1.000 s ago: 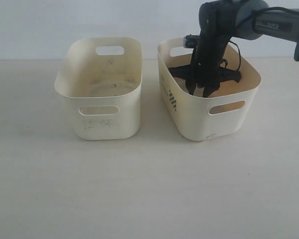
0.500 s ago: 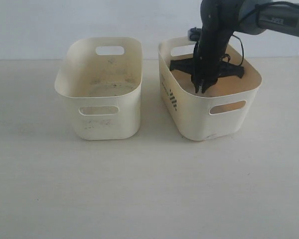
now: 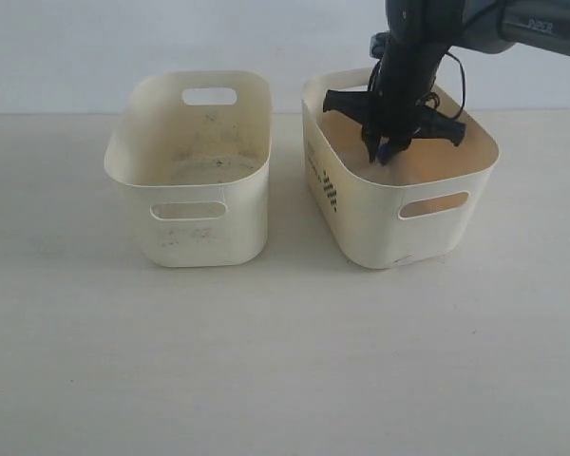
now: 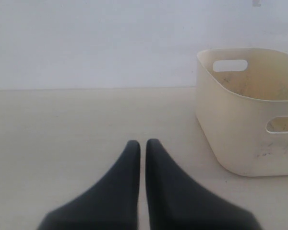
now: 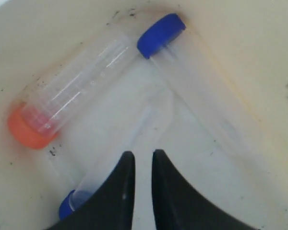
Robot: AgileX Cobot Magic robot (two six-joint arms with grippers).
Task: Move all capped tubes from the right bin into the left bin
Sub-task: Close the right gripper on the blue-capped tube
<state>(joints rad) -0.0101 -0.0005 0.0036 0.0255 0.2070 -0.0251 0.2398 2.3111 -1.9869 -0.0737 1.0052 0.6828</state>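
left gripper (image 4: 142,143) sits pressed together by the left bin (image 3: 141,195), no tubes in it yet — in the right bin (image 3: 361,220) the right gripper (image 3: 384,157) has closed and lifted, with nothing between its tips, so no transfer is under way yet — orange-capped tube (image 5: 72,96) and both blue-capped tubes (image 5: 201,100) lie below.

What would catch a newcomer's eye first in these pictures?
The dark right gripper hangs inside the right bin, with nothing between its tips. On the bin floor below, the right wrist view shows an orange-capped tube and two blue-capped tubes. The left bin stands beside it, with a grimy, speckled floor.
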